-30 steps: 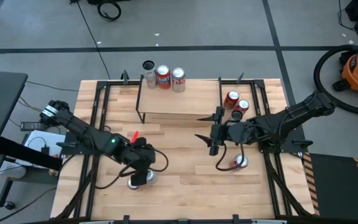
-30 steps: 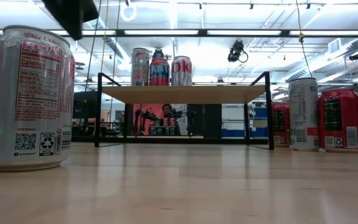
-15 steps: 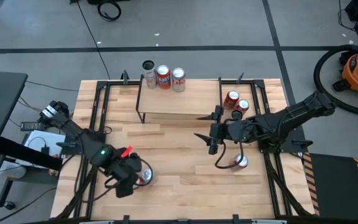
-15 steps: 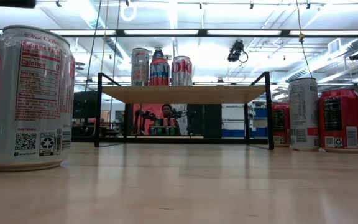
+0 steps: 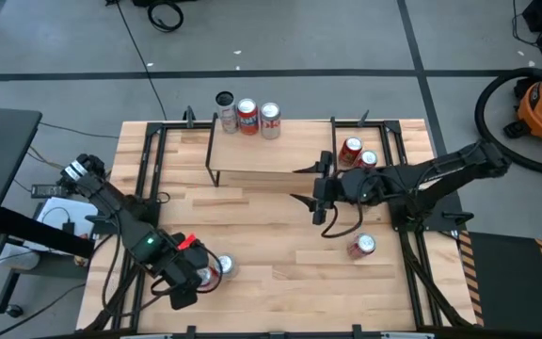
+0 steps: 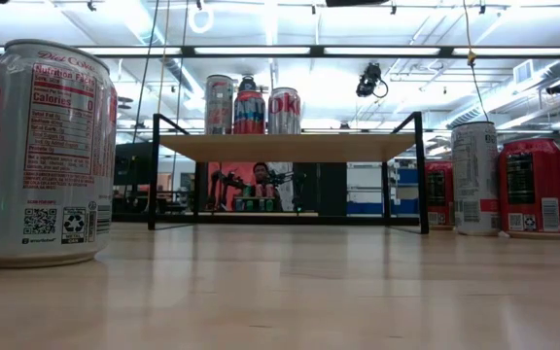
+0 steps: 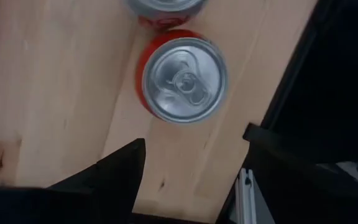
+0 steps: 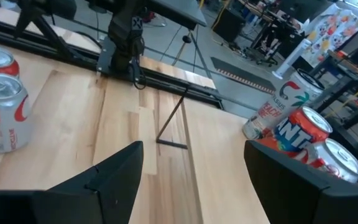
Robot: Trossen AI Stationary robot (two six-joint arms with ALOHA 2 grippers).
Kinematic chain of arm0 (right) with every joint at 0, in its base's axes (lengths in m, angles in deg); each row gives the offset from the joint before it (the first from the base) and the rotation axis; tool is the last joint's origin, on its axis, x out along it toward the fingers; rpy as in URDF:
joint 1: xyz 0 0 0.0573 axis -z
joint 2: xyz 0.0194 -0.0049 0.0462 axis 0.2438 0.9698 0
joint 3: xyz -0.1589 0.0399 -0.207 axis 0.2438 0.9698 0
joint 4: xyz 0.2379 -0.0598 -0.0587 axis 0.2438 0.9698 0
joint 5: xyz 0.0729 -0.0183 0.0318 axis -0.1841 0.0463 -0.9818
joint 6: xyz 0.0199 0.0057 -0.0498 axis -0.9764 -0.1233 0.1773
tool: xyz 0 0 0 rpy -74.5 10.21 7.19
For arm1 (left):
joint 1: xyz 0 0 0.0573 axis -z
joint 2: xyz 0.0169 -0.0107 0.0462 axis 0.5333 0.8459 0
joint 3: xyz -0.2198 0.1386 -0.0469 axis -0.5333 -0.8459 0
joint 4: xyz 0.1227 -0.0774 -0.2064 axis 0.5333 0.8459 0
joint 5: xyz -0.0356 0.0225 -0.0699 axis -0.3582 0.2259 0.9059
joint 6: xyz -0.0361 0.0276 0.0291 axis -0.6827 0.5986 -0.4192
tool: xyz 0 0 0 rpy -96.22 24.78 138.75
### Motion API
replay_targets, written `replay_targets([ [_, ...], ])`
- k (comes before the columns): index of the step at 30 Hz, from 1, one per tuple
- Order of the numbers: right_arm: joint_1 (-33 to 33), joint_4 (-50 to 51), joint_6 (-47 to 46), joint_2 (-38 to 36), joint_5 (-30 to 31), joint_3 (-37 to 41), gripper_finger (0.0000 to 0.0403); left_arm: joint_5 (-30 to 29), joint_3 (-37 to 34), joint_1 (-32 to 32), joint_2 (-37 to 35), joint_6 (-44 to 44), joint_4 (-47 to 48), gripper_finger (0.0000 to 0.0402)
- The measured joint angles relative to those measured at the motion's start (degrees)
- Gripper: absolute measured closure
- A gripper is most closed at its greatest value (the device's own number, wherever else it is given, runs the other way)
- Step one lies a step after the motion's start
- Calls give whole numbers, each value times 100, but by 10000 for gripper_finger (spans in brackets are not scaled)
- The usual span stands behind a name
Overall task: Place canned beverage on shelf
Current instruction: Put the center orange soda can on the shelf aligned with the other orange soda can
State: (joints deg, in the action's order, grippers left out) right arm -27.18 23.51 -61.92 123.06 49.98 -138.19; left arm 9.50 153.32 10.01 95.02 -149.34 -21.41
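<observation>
The red can [image 7: 180, 78] stands upright, long axis vertical, top up. It is at 12 o'clock from the released left gripper [image 7: 194, 165], not touching. The right gripper [image 5: 310, 195] is also released, empty.

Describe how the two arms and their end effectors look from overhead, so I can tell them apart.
Both arms are dark, jointed and trailing black cables. The left arm shows a green light and a red tag near its left end effector. The right end effector has two plain dark pointed fingers.

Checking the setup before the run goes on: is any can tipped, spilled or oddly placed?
Nothing stands out. Three cans stand upright on the shelf; the cans on the table are upright too, with no spill. Left gripper and right gripper hold nothing.
</observation>
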Motion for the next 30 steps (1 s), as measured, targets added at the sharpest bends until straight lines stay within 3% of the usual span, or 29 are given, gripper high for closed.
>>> replay_targets([
  [5, 149, -100, 62, 15, -297, 0, 114, -145, -69, -90, 17, 500, -356, 107],
  [10, 198, -50, 79, 33, -338, 0, 114, -242, -238, -151, 81, 286, -288, 121],
  [14, 198, -15, 62, 33, -341, 0, 114, -719, -247, -152, 87, 98, -111, 148],
  [22, 196, -6, 18, 33, -336, 0, 114, -919, -210, 323, 159, -379, -101, 182],
  [30, 196, -6, -36, 33, -332, 0, 114, -1606, 739, 565, 568, -296, 712, 185],
])
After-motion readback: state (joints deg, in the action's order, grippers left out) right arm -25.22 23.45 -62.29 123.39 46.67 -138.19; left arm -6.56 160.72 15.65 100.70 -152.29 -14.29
